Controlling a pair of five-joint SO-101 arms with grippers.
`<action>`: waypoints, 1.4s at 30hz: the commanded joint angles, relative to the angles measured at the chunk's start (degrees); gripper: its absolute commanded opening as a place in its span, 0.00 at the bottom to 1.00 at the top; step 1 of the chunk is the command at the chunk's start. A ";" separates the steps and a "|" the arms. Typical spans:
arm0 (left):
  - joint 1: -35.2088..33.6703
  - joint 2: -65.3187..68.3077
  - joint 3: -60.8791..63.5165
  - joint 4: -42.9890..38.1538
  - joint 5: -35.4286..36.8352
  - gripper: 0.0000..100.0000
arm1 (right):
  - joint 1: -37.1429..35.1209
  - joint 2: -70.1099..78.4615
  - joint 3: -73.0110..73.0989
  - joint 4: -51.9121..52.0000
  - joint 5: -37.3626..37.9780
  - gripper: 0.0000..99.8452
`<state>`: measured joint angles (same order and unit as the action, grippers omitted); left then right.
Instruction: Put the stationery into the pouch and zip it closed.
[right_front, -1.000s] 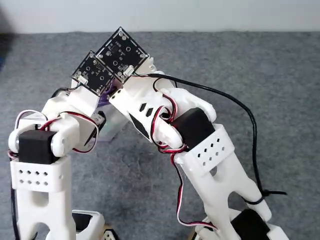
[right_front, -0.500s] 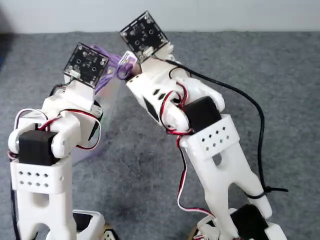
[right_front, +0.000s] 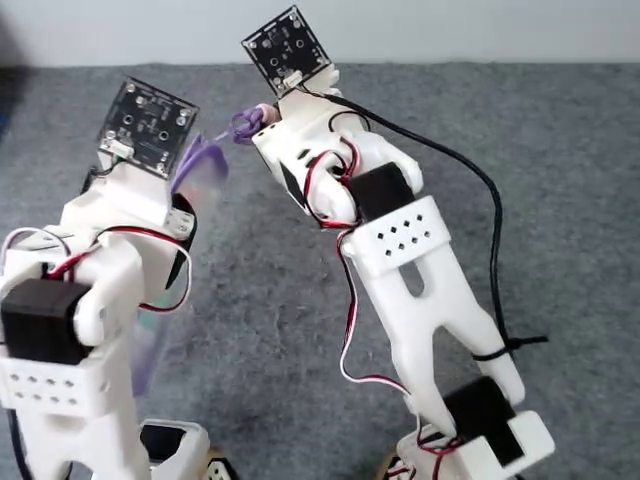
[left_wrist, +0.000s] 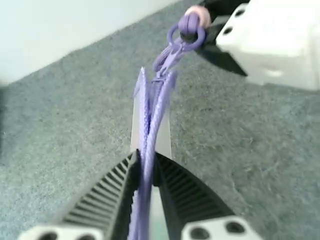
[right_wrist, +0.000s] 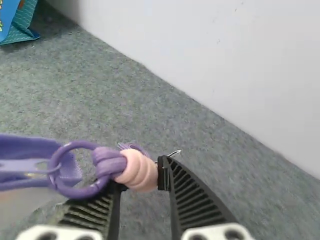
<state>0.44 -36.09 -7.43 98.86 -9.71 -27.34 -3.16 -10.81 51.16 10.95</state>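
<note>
Around: blue packet (right_wrist: 14, 17) lying upper left on tabletop (right_wrist: 75, 90).
Left hand (left_wrist: 145, 159): clamping pouch (left_wrist: 150, 117).
Right hand (right_wrist: 141, 172): pinching zipper pull (right_wrist: 107, 162).

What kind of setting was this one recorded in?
Probably a lab or hobby bench for robot trials, though little of the room shows: a grey felt-like mat as the work surface, a plain white wall behind, and the left arm and right arm with bare servo wiring.
</note>
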 joint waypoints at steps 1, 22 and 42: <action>-0.70 -1.05 -6.29 0.70 2.02 0.01 | 7.16 1.63 -0.53 -2.07 -1.85 0.01; -0.62 -0.44 8.22 -8.00 3.16 0.07 | -4.00 -16.40 -0.62 6.90 -6.86 0.01; -2.64 -1.05 11.12 -14.68 10.90 0.29 | -12.26 -17.71 -0.79 9.19 -9.23 0.01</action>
<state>-0.70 -35.91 7.16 85.93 0.57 -39.21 -17.14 -10.55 60.04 2.07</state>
